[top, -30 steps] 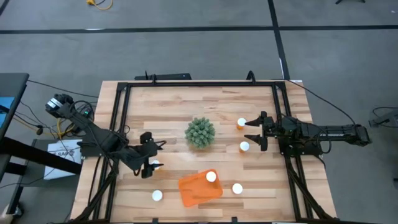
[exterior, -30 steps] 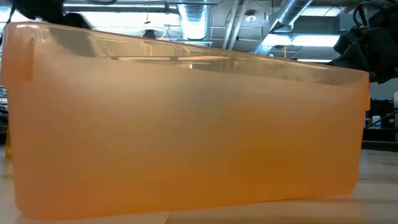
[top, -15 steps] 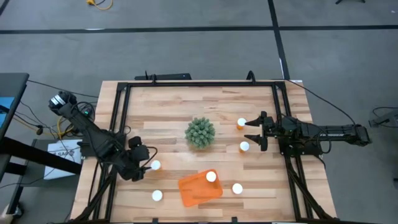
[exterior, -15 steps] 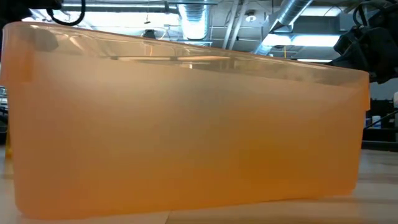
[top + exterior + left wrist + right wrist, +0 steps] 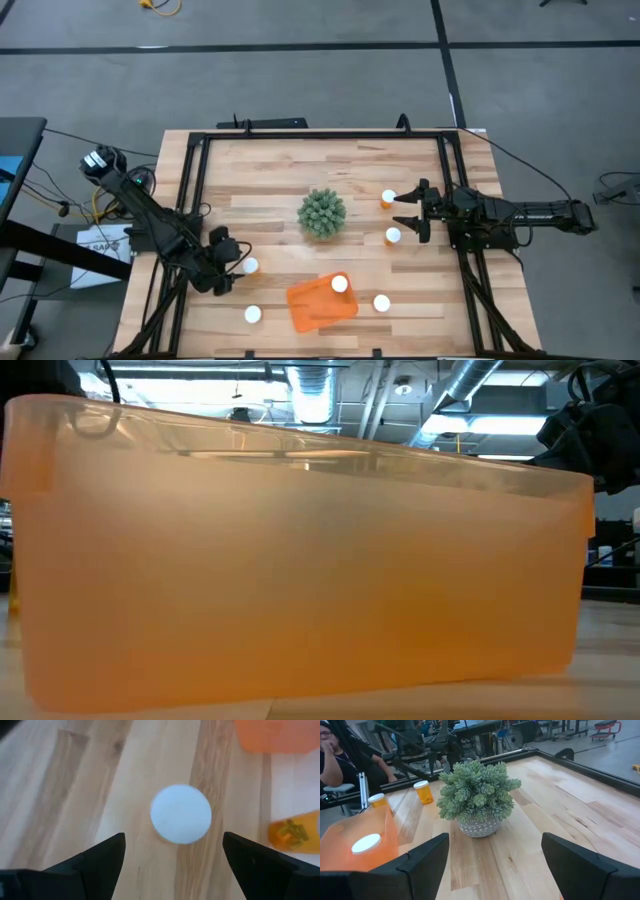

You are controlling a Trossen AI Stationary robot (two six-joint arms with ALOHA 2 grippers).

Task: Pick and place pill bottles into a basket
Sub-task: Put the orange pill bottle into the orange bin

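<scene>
My left gripper (image 5: 226,266) is open at the table's left, pointing down over an upright pill bottle (image 5: 250,266). Its white cap (image 5: 181,820) shows just beyond my left gripper (image 5: 173,835), between the two fingertips and apart from them. A second bottle (image 5: 253,314) stands nearer the front edge. The orange basket (image 5: 318,305) lies at front centre with one bottle (image 5: 340,284) in it. Another bottle (image 5: 381,302) stands to its right. My right gripper (image 5: 405,215) is open and empty at the right, with two bottles (image 5: 388,198) (image 5: 393,236) just off its fingertips.
A green spiky plant (image 5: 321,213) in a pot stands at the table's centre, between the two arms. A black frame (image 5: 320,134) runs around the table. The basket's wall (image 5: 300,580) fills the low view. A person (image 5: 335,750) sits beyond the table.
My left gripper has drawn back toward the table's left edge, and come down toward a bottle. That bottle stays upright on the table where it was.
</scene>
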